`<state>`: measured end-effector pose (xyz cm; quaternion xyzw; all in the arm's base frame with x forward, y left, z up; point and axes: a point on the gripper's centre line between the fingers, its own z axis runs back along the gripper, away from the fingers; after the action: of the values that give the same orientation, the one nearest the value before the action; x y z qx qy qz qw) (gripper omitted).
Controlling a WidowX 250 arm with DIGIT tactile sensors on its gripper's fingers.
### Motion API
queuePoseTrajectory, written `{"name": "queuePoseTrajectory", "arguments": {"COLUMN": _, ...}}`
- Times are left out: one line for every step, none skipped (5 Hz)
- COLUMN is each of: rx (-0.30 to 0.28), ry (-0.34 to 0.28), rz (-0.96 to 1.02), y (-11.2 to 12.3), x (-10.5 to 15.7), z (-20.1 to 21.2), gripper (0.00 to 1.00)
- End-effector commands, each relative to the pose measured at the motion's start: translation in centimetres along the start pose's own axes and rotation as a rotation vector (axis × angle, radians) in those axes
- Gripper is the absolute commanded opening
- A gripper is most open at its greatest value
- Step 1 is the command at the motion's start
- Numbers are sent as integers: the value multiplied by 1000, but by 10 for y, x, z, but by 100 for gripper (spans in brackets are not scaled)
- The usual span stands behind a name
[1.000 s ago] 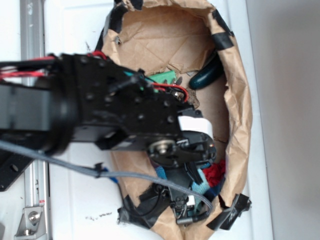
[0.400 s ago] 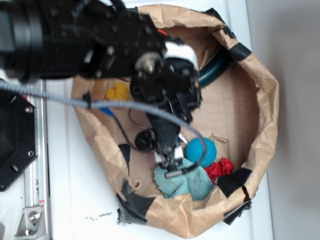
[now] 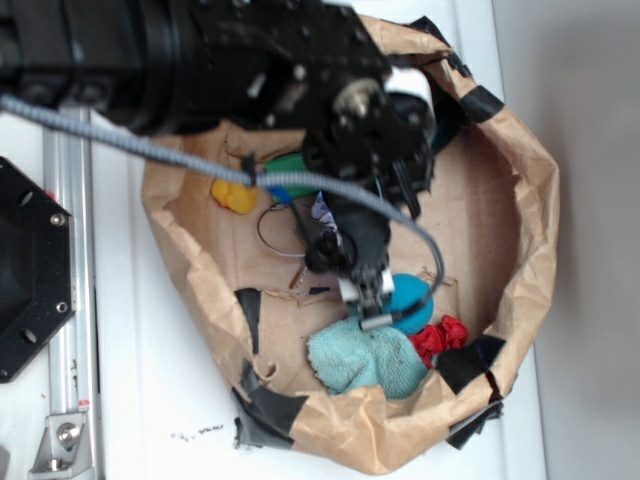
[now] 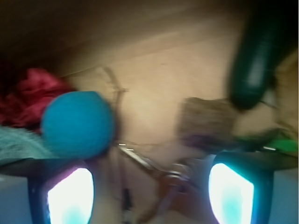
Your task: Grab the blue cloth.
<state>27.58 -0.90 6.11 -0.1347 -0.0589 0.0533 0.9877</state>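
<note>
Blue cloth (image 3: pixel 365 362) lies bunched on the floor of the brown paper bin (image 3: pixel 525 250), against the bin's wall nearest the front edge of the desk, toward the desk's right side.

Exterior view: the gripper (image 3: pixel 371 302) hangs just above the cloth's upper edge, beside the blue ball (image 3: pixel 410 300), which touches the cloth. The red cloth (image 3: pixel 440 338) sits just right of both. A yellow toy (image 3: pixel 236 194) rests near the bin's left wall. Against the frame of 0.4 s ago, the fingertips have shifted right and slightly back, off the middle of the cloth toward the ball; the cloth has not lifted or changed shape. A second ago the arm covered this corner partly. Judgement: no grasp has been made, and the tool is now less well centred on the target.

Wrist view: both pads, one at lower left (image 4: pixel 70 196), stand well apart with nothing between them, so the jaws are released. The ball (image 4: pixel 77 123) fills the left of the frame; only a pale teal fringe of the cloth (image 4: pixel 18 144) shows at the left edge, with the red cloth (image 4: pixel 32 93) behind. A dark green object (image 4: pixel 259 60) lies at upper right. Judgement: a closure here risks taking the ball instead.
</note>
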Motion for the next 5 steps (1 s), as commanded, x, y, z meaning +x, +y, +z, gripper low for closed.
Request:
{"name": "queuePoseTrajectory", "arguments": {"rx": -67, "ry": -10, "rz": -138, "y": -63, "x": -21, "z": -3, "gripper": 100}}
{"name": "queuePoseTrajectory", "arguments": {"rx": -101, "ry": -21, "rz": -163, "y": -71, "x": -21, "z": -15, "gripper": 100}}
{"name": "queuePoseTrajectory", "arguments": {"rx": -126, "ry": -35, "rz": -220, "y": -62, "x": -12, "z": -49, "gripper": 100}}
{"name": "queuePoseTrajectory", "arguments": {"rx": -98, "ry": -37, "rz": -242, "y": -57, "x": -9, "z": -57, "gripper": 100}}
{"name": "queuePoseTrajectory", "arguments": {"rx": -107, "ry": -18, "rz": -189, "y": -49, "x": -9, "z": -59, "gripper": 0}}
